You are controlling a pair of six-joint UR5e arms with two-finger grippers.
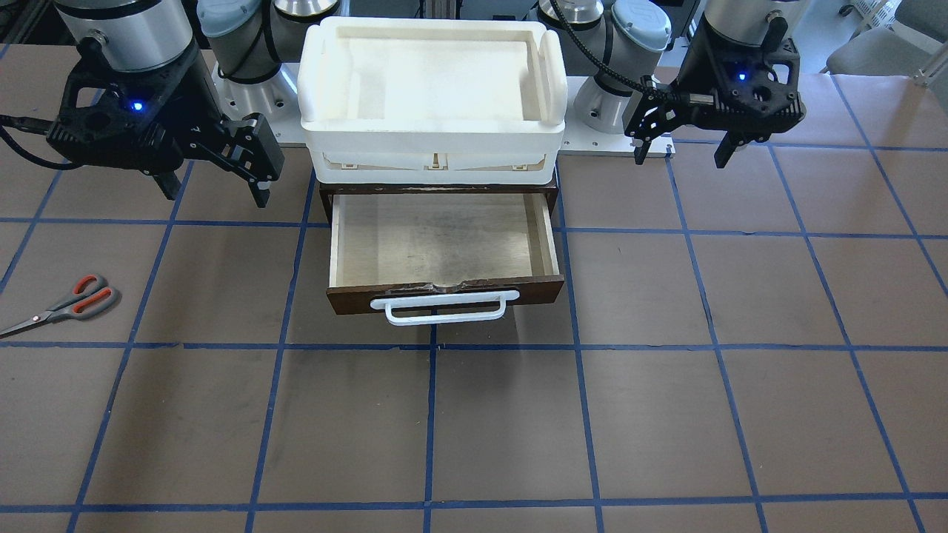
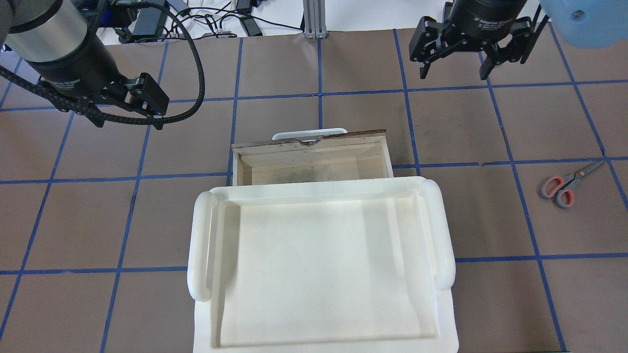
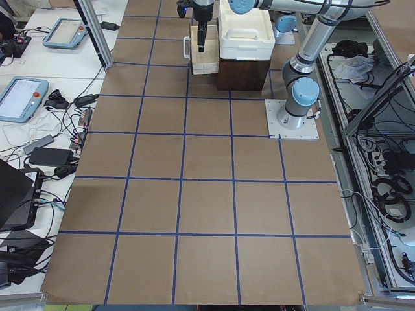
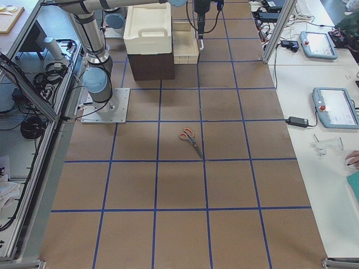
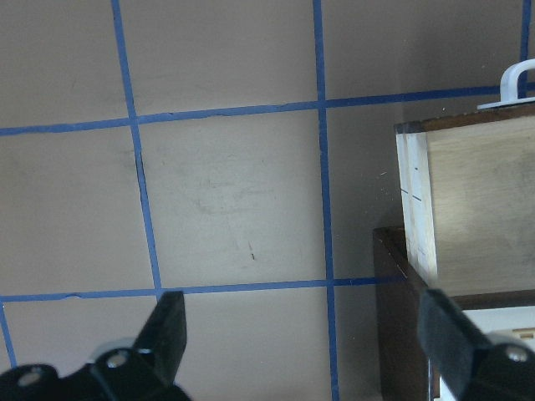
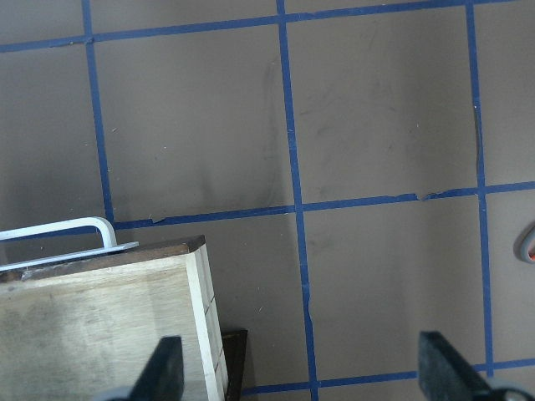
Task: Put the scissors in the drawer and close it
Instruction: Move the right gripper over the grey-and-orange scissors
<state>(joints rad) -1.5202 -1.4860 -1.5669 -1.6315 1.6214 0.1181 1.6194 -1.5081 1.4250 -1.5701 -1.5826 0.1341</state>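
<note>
The scissors (image 1: 70, 302), with grey handles lined orange-red, lie flat on the table on my right side, far from the drawer; they also show in the overhead view (image 2: 564, 185) and the exterior right view (image 4: 190, 140). The drawer (image 1: 533, 290) is pulled open, its pale plywood inside bare, with its white bar handle (image 1: 444, 307) facing away from me. My right gripper (image 2: 452, 73) hovers open and empty beyond the drawer's right corner. My left gripper (image 2: 125, 121) hovers open and empty to the drawer's left. Both wrist views show wide-apart fingers (image 5: 167, 326) (image 6: 439, 368) over the table.
A large white plastic tray (image 2: 201, 245) sits on the dark brown cabinet (image 1: 326, 196) that holds the drawer. The table is brown with a blue tape grid. Arm bases (image 1: 244, 89) stand behind the cabinet. Cables and tablets lie past the table's edges.
</note>
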